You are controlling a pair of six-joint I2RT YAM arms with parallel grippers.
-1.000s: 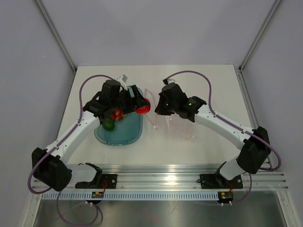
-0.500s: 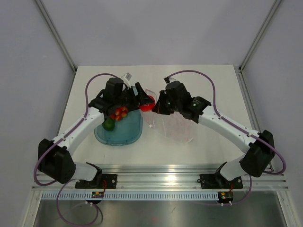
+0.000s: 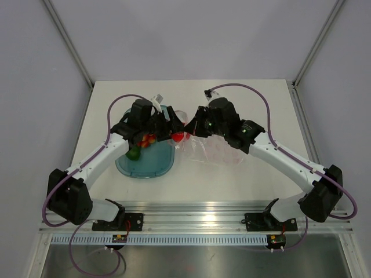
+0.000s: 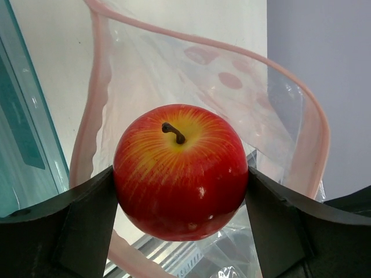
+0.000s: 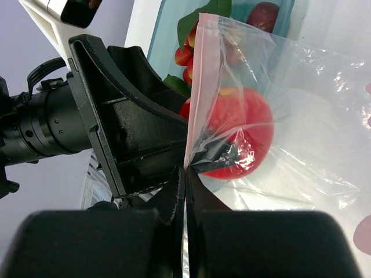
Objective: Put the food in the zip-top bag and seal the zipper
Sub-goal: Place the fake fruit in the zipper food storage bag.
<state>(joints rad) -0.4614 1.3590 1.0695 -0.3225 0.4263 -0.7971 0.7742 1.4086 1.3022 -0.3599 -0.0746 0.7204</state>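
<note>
A red apple (image 4: 181, 171), clamped in the left gripper (image 4: 181, 194), sits at the open mouth of the zip-top bag (image 3: 211, 152), perhaps just inside, centre frame. The right gripper (image 5: 184, 176) pinches the unsealed zipper (image 5: 195, 87). More food (image 3: 145, 140) waits in the teal tray (image 3: 153, 167), left of centre. White bench (image 3: 249, 98), grey walls (image 3: 185, 35).

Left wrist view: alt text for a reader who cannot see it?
A red apple, stem toward the camera, is clamped in the left gripper before the open mouth of the clear bag, whose pink zipper curves behind it. A teal tray edge shows at left.
</note>
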